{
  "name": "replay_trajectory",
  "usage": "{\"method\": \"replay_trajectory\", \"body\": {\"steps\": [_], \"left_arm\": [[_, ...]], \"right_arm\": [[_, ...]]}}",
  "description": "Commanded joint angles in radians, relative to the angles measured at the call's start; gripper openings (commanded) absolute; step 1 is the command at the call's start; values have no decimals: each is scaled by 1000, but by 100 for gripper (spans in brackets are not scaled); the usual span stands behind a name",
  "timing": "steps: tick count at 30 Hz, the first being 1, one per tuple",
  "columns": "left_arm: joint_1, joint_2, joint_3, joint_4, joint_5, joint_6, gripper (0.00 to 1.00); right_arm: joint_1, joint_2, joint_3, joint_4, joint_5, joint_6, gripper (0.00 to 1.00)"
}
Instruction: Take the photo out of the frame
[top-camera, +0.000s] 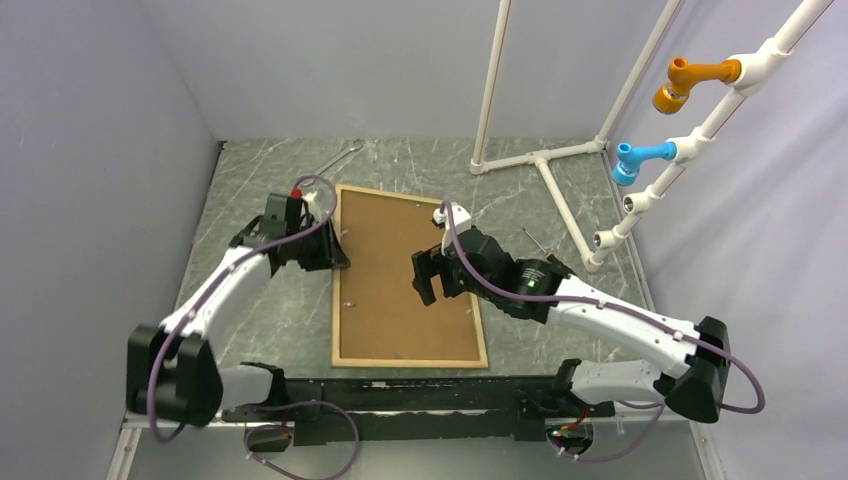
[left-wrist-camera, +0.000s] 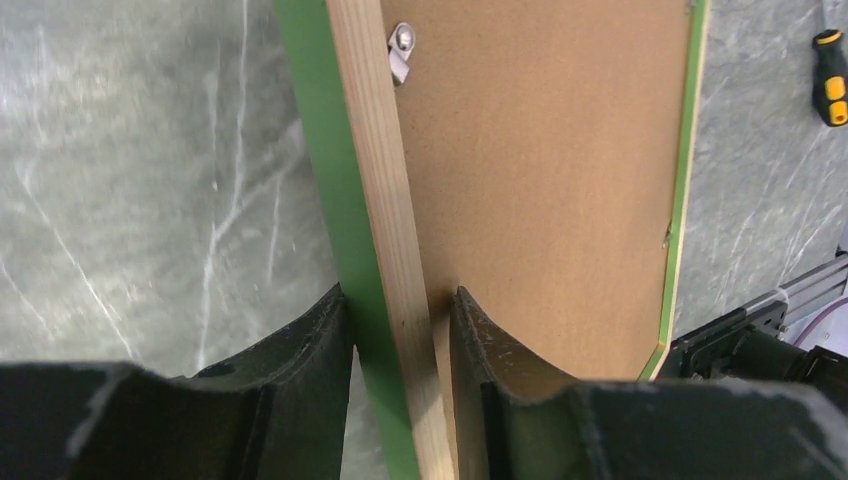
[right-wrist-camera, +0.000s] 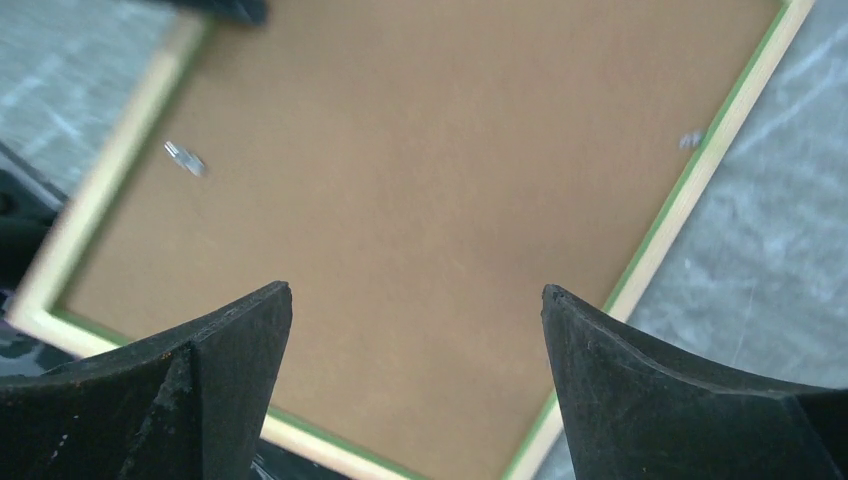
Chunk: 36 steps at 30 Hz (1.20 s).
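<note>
The frame (top-camera: 337, 290) is face down with its left side held up off the table, its light wood back edges around the brown backing board (top-camera: 400, 275). The photo is hidden under the board. My left gripper (top-camera: 335, 258) is shut on the frame's left rail; in the left wrist view the fingers (left-wrist-camera: 320, 350) clamp the green and wood rail (left-wrist-camera: 375, 220) from both sides. My right gripper (top-camera: 428, 280) is open and hovers above the board's right half; in the right wrist view its fingers (right-wrist-camera: 235, 340) stand wide apart over the board (right-wrist-camera: 420, 200). Small metal clips (left-wrist-camera: 400, 55) (right-wrist-camera: 185, 158) sit at the rails.
A white pipe stand (top-camera: 545, 160) with orange (top-camera: 690, 80) and blue (top-camera: 640, 158) fittings rises at the back right. A metal wrench (top-camera: 335, 160) lies behind the frame. A yellow-handled screwdriver (left-wrist-camera: 828, 90) lies right of the frame.
</note>
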Motion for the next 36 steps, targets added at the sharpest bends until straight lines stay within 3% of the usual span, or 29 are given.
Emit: {"method": "replay_trajectory", "body": {"steps": [1, 4, 5, 10, 18, 21, 24, 30, 36], "left_arm": [[51, 195, 160, 11, 0, 212, 0], [83, 317, 230, -8, 56, 225, 1], [90, 349, 251, -15, 65, 226, 6], [104, 431, 322, -49, 25, 233, 42], [131, 352, 296, -51, -109, 229, 93], [131, 267, 296, -43, -124, 222, 98], [131, 200, 316, -8, -53, 211, 99], [131, 203, 379, 91, 66, 192, 100], [131, 176, 264, 216, 132, 208, 98]], "right_arm": [[-93, 7, -78, 51, -100, 64, 95], [-184, 28, -140, 79, -157, 96, 95], [-208, 32, -158, 90, -170, 104, 95], [-325, 43, -219, 96, -169, 155, 95], [-484, 13, -292, 98, -156, 210, 95], [-526, -9, -310, 86, -93, 257, 94], [-568, -49, -351, 86, -19, 306, 94], [-753, -156, -467, 152, 29, 428, 99], [-945, -101, -476, 171, 62, 497, 99]]}}
